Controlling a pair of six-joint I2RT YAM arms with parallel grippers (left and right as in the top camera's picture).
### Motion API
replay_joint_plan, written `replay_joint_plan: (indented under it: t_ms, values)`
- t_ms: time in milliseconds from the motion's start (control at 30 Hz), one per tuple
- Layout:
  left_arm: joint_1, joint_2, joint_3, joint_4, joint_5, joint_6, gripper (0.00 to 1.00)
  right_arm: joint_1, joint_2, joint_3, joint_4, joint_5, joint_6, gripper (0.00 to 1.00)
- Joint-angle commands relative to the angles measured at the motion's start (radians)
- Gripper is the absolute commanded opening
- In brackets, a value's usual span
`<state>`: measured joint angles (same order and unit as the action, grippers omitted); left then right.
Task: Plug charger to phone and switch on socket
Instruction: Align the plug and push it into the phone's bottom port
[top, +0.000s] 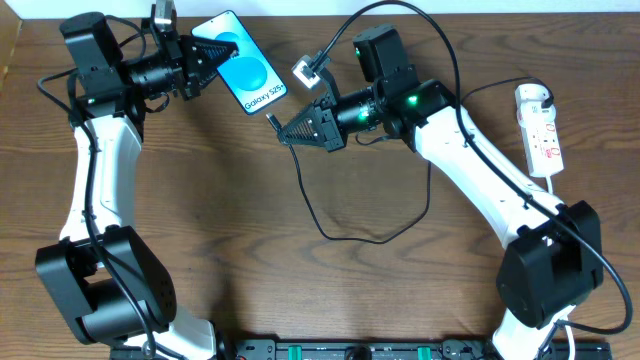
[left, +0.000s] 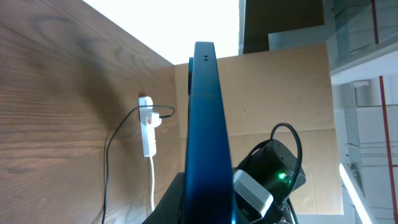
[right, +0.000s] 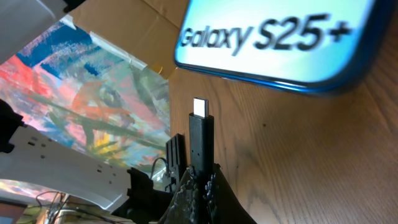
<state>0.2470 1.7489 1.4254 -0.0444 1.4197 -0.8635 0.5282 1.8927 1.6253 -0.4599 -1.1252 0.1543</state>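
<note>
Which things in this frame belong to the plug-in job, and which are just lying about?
Job: Galaxy phone, in the left claw; charger plug, in the right claw; black charger cable; white power strip.
Lying about: cardboard sheet behind the table; colourful picture.

Pose: left arm (top: 100, 170) runs from its base at 7 o'clock up to 11; left gripper (top: 212, 58) points toward 3 o'clock, jaws clamped tight. Opposite, right arm (top: 480, 175) runs from 5 o'clock toward 12; right gripper (top: 288, 130) points toward 8 o'clock, jaws clamped tight.
</note>
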Motion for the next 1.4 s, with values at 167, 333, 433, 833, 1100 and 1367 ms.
replay_joint_plan:
  t_ms: [167, 333, 433, 833, 1100, 1367]
  values:
    - [0.002, -0.021, 0.019, 0.008, 0.017, -0.003, 0.07, 0.006, -0.030, -0.004, 0.007, -0.001, 0.002, 0.01]
    - [0.002, -0.021, 0.019, 0.008, 0.031, -0.002, 0.07, 0.002, -0.030, -0.004, 0.011, 0.021, 0.003, 0.01]
    - [0.002, -0.021, 0.019, 0.008, 0.035, -0.002, 0.07, -0.001, -0.030, -0.004, 0.015, 0.025, 0.010, 0.01]
    - [0.000, -0.021, 0.019, 0.008, 0.088, 0.048, 0.07, -0.004, -0.030, -0.004, 0.027, 0.046, 0.027, 0.01]
    - [0.000, -0.021, 0.019, 0.008, 0.087, 0.064, 0.07, -0.004, -0.030, -0.004, 0.034, 0.042, 0.033, 0.01]
    - [0.001, -0.021, 0.019, 0.008, 0.070, 0.067, 0.07, -0.004, -0.030, -0.004, 0.019, 0.042, 0.051, 0.01]
